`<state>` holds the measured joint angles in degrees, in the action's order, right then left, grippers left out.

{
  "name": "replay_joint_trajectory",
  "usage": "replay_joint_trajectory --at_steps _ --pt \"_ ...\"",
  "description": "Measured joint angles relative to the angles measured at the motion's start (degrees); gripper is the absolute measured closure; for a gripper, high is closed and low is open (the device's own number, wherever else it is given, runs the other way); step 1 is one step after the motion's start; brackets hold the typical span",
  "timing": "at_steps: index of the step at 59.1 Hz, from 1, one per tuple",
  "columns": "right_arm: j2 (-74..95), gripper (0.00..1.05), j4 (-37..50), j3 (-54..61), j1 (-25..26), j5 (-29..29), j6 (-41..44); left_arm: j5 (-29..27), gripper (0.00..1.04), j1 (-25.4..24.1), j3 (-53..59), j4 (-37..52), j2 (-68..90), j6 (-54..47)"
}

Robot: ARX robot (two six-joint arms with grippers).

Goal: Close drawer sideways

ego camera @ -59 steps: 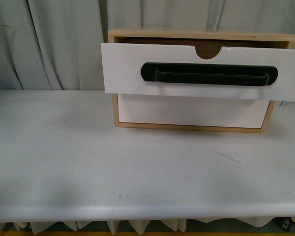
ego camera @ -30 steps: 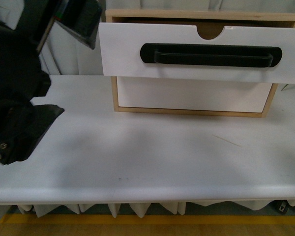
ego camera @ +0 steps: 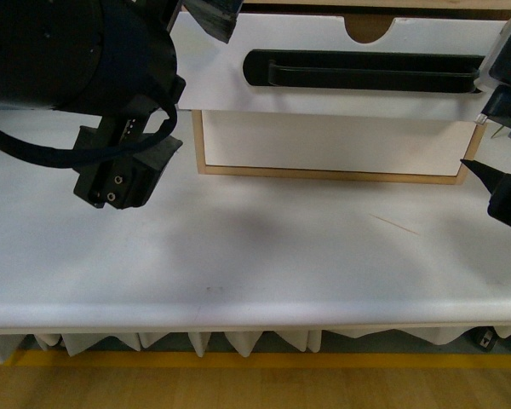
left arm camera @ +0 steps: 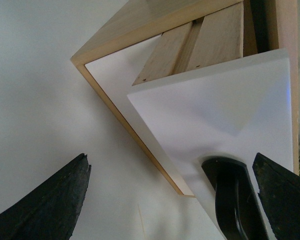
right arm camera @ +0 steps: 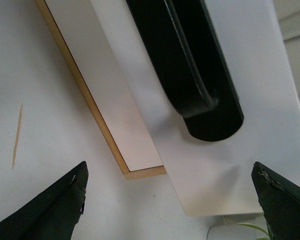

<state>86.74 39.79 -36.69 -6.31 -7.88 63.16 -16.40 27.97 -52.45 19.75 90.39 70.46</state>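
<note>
The drawer [ego camera: 341, 98], a wide white front with a long black bar handle [ego camera: 362, 70] and a semicircular notch [ego camera: 368, 27], stands pulled out of the wooden cabinet [ego camera: 324, 174]. My left gripper [ego camera: 169, 100] is open and empty at the drawer's left end. In the left wrist view the drawer front [left arm camera: 220, 115] and the handle end [left arm camera: 232, 200] lie between the open fingers [left arm camera: 45, 205]. My right gripper [ego camera: 501, 119] is open and empty at the drawer's right end. In the right wrist view the drawer corner [right arm camera: 225, 180] and the handle [right arm camera: 190, 65] show.
Under the pulled-out drawer is a plain white drawer front [ego camera: 332, 141], shut in the cabinet. The cabinet stands on a white table [ego camera: 238, 256] with a thin tan mark [ego camera: 393, 224]. The table's front edge [ego camera: 255, 319] runs along the bottom of the front view.
Both arms have come into the front view. The left arm moved right and up to the drawer's left end; the right gripper appeared at the right edge. The drawer sits higher in the picture.
</note>
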Motion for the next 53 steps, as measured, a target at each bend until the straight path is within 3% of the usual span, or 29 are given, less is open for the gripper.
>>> replay_joint_trajectory --at_steps 53 --pt "10.1 0.09 0.4 -10.6 1.5 -2.3 0.1 1.5 0.06 -0.3 -16.9 -4.5 16.5 0.0"
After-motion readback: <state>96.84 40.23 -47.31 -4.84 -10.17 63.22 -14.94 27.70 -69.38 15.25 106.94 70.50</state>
